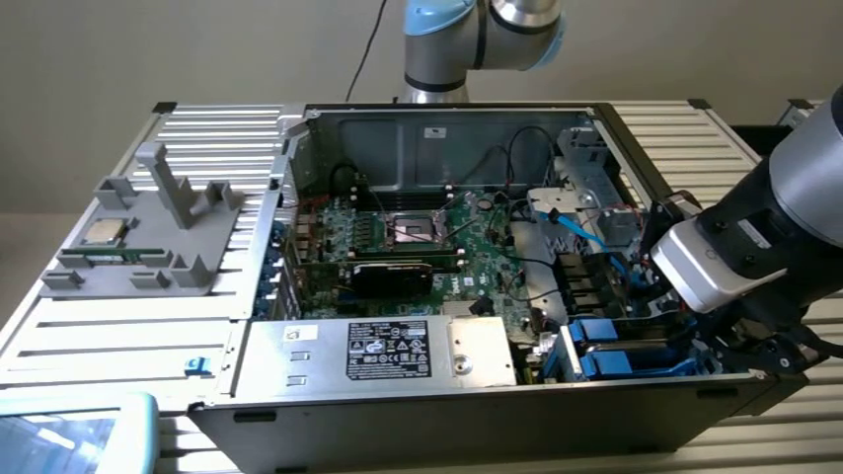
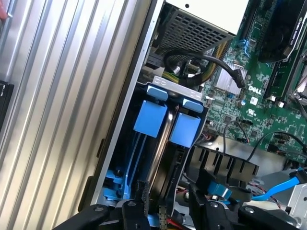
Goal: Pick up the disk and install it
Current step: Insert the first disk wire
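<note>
Table [image 1: 158, 326] of slatted metal carries the open case [image 1: 461, 425], our landmark. At the case's corner toward the exterior view's right, we see the arm [image 1: 777, 227] leaning in. Inside that corner the drive bay [image 2: 165, 82] holds the disk [image 2: 150, 117] on edge in its blue frame, just beside a second carrier [image 2: 184, 129]. Close by the drive bay, the gripper [image 2: 167, 205] has its fingers apart, and something is most likely clamped between them. We judge the disk rigid, dense for its size and intolerant of knocks, with smooth metal faces that could slip. Its stiff blue side rails look like the safest hold.
</note>
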### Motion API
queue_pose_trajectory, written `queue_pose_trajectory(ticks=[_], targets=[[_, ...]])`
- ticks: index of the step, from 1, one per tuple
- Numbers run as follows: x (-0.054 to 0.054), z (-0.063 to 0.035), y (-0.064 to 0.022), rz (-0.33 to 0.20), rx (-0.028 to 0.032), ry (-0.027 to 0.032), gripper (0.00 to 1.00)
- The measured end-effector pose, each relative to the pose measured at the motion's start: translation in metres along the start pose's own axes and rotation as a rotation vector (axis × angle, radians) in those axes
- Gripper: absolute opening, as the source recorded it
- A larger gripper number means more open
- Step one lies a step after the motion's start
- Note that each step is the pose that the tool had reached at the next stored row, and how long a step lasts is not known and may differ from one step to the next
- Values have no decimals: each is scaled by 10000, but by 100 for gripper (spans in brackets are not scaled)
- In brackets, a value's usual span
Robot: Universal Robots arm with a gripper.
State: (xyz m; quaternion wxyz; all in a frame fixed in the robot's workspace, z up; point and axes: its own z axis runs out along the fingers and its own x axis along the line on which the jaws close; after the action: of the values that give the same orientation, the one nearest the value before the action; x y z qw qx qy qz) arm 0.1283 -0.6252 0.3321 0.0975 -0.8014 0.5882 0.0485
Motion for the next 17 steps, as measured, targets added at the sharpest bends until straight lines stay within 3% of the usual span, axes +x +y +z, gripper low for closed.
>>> queue_pose_trajectory(ticks=[11,13,14,17], targets=[[-6,10,-2,-3,-25,-8,44],[-6,11,-2,0,-37,-12,31],[-5,11,-1,1,-41,-13,31],[-5,12,-1,2,-50,-17,17]])
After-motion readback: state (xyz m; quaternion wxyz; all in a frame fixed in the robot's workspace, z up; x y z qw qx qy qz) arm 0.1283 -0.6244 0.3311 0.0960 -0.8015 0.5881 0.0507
